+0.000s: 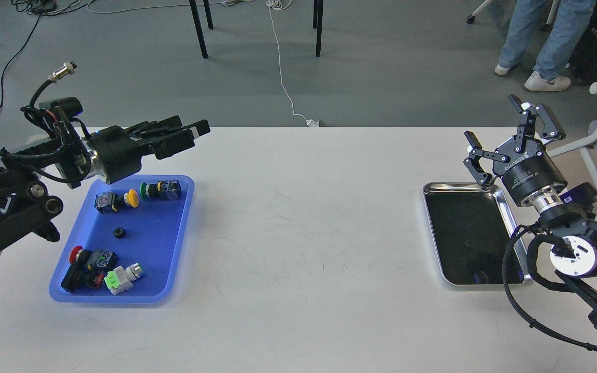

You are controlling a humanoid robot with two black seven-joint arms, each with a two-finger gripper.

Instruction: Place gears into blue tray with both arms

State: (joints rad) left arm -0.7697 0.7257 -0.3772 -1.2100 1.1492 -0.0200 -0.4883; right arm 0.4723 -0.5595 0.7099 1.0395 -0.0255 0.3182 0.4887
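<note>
Bench: a wide white bench (298, 248) carries two trays, one near each side edge.
Blue tray: the flat bright blue plastic tray with rounded corners (174, 243) lies on the left part of the bench.
Gear: one tiny black toothed gear (119, 233) lies flat on the blue tray's floor, about mid-tray, apart from the other parts.
Switches: a yellow-capped push-button switch (117, 200) and a green-capped push-button switch (161, 189) lie at the tray's far end; a red-capped switch (83, 261) and a white switch with a bright green body (122, 277) lie at its near end.
Left hand: the black two-fingered left hand (195, 133) hangs above the tray's far left corner, fingers pointing right; nothing shows between them, and I cannot tell whether they are open or closed.
Right hand: the black right hand with white lettering (511, 134) stands over the far right corner of the silver tray, fingers spread wide, holding nothing.
Silver tray: the silver metal tray with a black inside (436, 233) lies on the right; a small dark patch at its near end is too unclear to name, and I cannot tell whether it is an item or only a reflection.
</note>
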